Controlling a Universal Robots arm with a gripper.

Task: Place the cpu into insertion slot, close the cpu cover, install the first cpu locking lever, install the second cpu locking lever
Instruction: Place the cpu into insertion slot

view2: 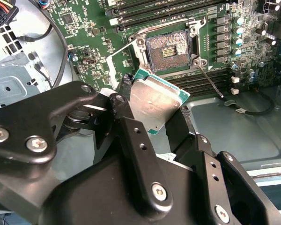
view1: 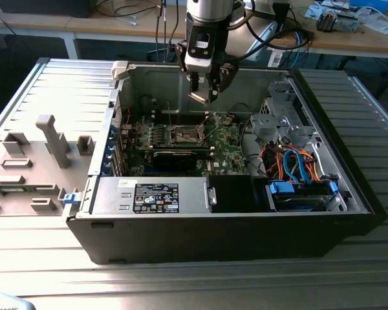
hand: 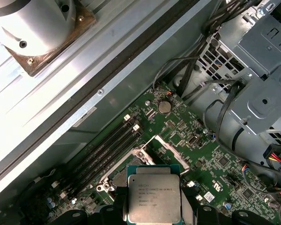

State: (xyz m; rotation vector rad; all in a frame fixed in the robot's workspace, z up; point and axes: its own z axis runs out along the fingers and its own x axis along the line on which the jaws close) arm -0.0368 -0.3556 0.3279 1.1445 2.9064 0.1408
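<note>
Holding chip [hand: 154, 194] clamped in end effector [view2: 155, 98] above socket [view1: 184, 134], at 7 o'clock in exterior view; square corners, lower flat.

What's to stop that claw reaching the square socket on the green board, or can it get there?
Probably yes. The gripper, shut on the cpu, hangs over the open case above the insertion slot, whose contacts lie bare in the second wrist view. Thin metal levers stand close beside it, though.
</note>
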